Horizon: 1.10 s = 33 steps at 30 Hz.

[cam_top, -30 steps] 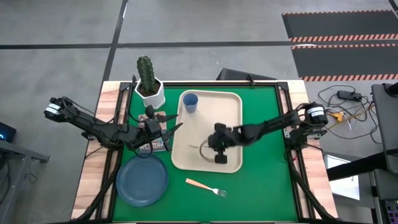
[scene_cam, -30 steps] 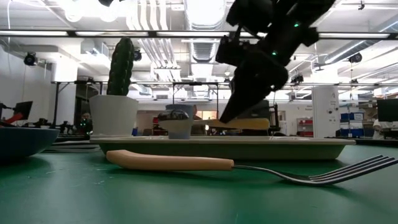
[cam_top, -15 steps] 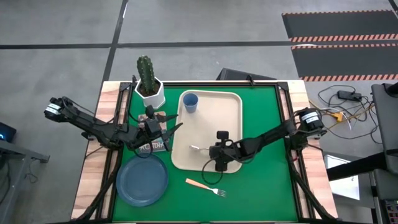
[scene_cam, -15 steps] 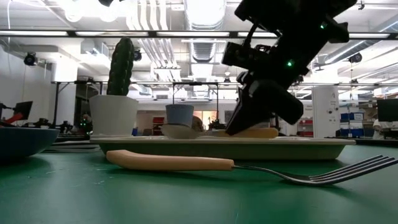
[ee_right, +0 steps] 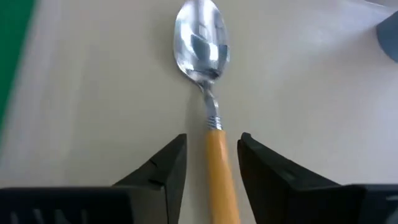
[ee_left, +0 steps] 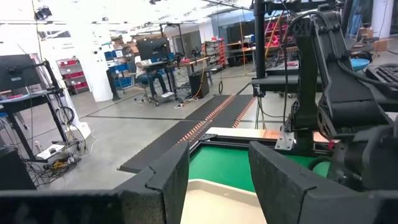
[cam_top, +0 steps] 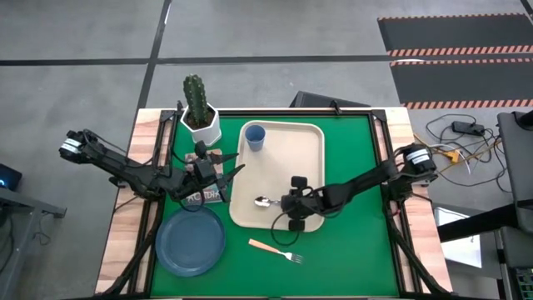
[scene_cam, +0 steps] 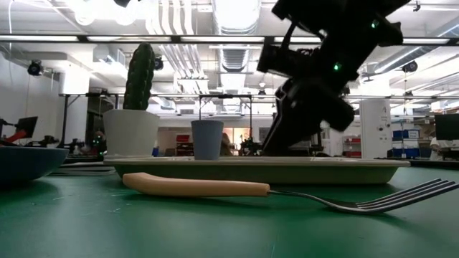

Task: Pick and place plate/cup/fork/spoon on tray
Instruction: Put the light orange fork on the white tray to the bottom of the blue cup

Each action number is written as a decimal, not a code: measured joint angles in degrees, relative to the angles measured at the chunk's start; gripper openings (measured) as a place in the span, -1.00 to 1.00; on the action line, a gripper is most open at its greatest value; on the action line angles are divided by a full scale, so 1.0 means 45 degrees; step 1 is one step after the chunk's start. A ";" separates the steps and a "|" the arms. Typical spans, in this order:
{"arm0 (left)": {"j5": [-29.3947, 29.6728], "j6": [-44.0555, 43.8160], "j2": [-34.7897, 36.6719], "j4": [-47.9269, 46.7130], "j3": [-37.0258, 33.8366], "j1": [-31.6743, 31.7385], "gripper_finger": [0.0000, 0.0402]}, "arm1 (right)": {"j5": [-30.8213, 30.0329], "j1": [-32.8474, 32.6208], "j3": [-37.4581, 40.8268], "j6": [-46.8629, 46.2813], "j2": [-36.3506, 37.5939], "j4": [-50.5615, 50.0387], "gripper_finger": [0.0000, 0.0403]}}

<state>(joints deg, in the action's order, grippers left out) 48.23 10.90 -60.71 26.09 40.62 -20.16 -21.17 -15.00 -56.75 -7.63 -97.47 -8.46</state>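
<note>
Spoon laid flat on tray, bowl pointing away from right gripper. Orange handle seen between right fingers; jaws spread, narrow gap either side of handle, no contact seen. Cup upright at tray's far left corner. Fork on green mat just near of tray. Plate at near left of mat. Left gripper held beside tray's left edge, fingers parted, nothing held.
</note>
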 joint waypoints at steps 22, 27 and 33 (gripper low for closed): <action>-0.3231 -0.3502 -0.2053 -0.0357 -0.0013 -0.0154 -0.27 | -0.2583 -0.3183 0.1383 -0.1955 0.5180 -0.0830 -0.45; -0.6811 -0.5624 -0.4342 -0.0369 0.0532 -0.0366 -0.27 | -0.3871 -0.3829 0.2381 -0.1433 0.5777 0.0359 -0.43; -0.8281 -0.7094 -0.6220 -0.3374 0.3277 -0.0833 -0.27 | -0.4018 -0.3857 0.3521 -0.0517 0.6277 0.2026 -0.46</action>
<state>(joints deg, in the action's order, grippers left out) 10.96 -21.03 -88.70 10.90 55.37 -23.91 -39.26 -32.36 -40.91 -9.95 -69.23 0.66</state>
